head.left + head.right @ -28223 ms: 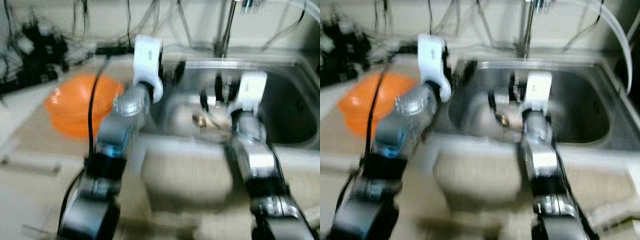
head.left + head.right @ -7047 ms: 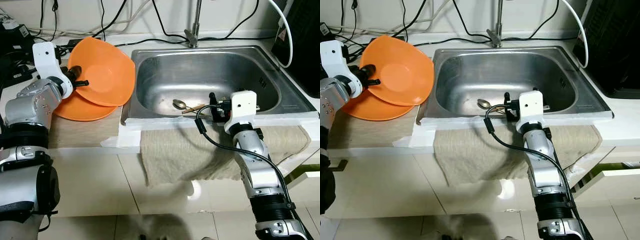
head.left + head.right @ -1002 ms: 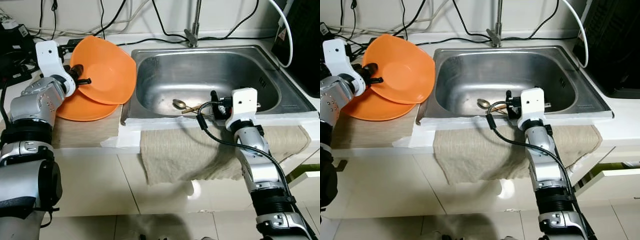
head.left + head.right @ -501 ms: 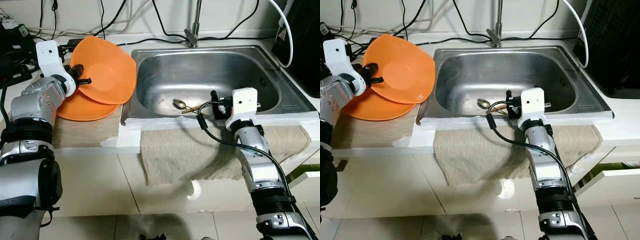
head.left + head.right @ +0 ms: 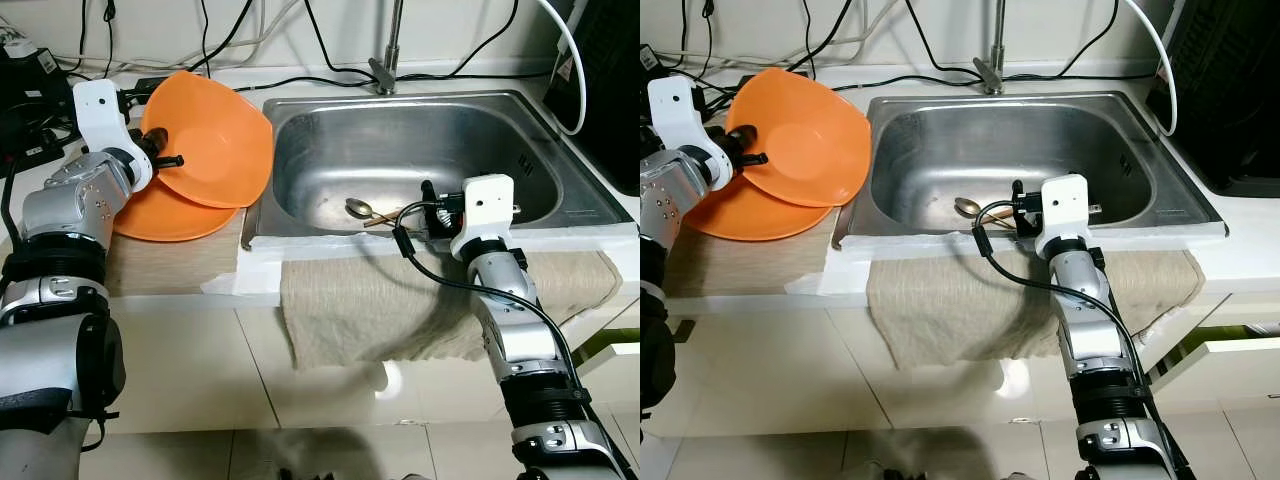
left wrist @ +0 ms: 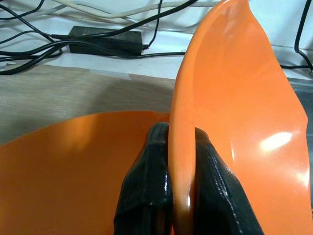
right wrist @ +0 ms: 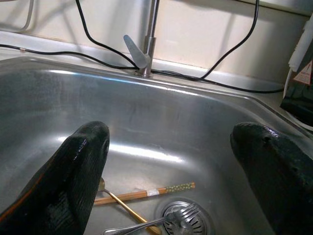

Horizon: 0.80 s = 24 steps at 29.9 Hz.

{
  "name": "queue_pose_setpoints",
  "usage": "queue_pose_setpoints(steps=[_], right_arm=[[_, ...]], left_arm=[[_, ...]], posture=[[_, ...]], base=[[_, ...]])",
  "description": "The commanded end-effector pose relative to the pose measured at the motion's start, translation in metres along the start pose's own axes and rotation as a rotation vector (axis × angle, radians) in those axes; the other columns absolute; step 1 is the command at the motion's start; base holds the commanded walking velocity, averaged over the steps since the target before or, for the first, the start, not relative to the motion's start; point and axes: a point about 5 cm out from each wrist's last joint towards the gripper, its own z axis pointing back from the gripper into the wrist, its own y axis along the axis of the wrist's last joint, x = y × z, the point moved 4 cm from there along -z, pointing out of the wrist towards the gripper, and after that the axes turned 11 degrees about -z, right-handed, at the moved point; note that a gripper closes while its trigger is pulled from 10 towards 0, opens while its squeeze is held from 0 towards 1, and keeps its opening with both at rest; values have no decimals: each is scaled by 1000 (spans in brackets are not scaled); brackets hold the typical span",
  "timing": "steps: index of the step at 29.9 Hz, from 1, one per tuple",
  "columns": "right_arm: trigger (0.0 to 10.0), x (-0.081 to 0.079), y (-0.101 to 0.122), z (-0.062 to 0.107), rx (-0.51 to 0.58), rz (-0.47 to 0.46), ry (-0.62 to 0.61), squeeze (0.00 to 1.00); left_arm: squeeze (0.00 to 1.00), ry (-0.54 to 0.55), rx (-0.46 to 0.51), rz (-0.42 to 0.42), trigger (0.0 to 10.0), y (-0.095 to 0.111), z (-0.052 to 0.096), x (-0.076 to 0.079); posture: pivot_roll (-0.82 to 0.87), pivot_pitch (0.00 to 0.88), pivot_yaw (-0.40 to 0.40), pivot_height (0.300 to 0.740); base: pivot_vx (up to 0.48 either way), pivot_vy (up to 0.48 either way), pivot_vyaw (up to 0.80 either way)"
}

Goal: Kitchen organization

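**Orange bowl pinched at the left, cutlery lying in the sink**

Orange on the far left: left gripper closed tight on the rim of a tilted orange bowl, one black finger on each side of the edge — held on its side above a second orange plate lying flat on the wooden counter. Behind these, a tangle of black cables and a power brick against the wall.

Further right, a steel sink with a tap at its back edge. On the sink floor: a spoon, a pair of chopsticks and a fork beside the drain. Draped over the sink's front edge, a beige cloth.

At the right, right gripper poised over the front of the sink, fingers spread wide apart — nothing between them, cutlery below and untouched.
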Motion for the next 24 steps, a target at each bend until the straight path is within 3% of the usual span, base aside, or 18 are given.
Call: queue_pose_setpoints(steps=[1, 24], right_arm=[[10000, 0, 6, -3, 24, -9, 7, 0], [10000, 1, 5, -2, 24, -9, 6, 0]], left_arm=[[0, 16, -54, -31, 0, -11, -1, -2], [0, 16, -55, -31, 0, -13, -1, -1]], posture=[[-27, 0, 40, 740], [-30, 0, 38, 740]], base=[[0, 0, 0], [0, 0, 0]])
